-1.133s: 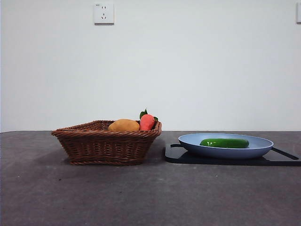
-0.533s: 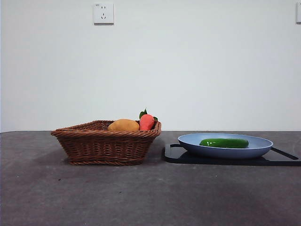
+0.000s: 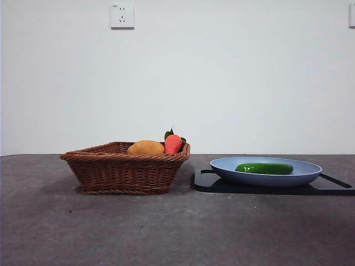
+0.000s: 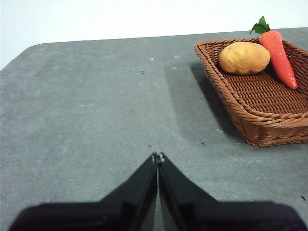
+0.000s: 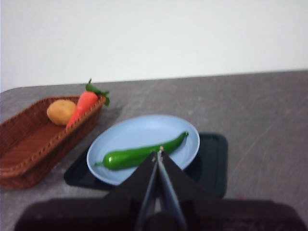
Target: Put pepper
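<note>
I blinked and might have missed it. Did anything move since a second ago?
Yes, my right gripper moved. The pepper lies on the blue plate as before, and the basket sits where it was. No arm shows in the front view. Both grippers, left and right, are shut and hold nothing.

- The pepper [image 3: 264,168] is seen as smooth and glossy, dark green, with light caught along its skin.
- The basket [image 3: 125,173] is woven of brown wicker, ribbed and rough.
- The plate [image 3: 266,178] is shown as smooth pale blue with a soft sheen.
- The tray [image 3: 233,187] beneath it is rendered in black, smooth and matt.
- The worktop [image 3: 166,233] is given a dark grey, matt, faintly mottled surface.
- The left hand [image 4: 157,157] and right hand [image 5: 159,152] are finished in matt black.
</note>
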Motion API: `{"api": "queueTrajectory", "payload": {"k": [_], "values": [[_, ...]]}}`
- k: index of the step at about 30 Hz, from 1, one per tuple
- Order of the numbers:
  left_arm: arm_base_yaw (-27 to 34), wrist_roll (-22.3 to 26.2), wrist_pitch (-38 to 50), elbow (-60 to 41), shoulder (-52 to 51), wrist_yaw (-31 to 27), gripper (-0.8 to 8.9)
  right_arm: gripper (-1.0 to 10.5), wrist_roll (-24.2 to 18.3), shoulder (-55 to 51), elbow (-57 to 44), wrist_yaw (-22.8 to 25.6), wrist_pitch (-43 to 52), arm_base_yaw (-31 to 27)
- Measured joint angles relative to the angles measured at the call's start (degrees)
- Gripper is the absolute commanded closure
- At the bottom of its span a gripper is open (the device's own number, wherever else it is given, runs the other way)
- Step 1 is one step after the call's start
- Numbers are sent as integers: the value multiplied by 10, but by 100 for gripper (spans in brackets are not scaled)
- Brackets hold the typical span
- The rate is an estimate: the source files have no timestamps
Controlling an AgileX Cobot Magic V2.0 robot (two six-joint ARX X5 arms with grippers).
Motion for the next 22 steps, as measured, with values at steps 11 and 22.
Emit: {"api": "queueTrajectory", "payload": {"k": [11, 22], "values": [[0, 0, 0, 0, 0, 0, 805, 936, 19, -21, -46, 0, -18, 0], [0, 0, 0, 0, 0, 0, 805, 936, 27, -21, -45, 0, -21, 0]]}}
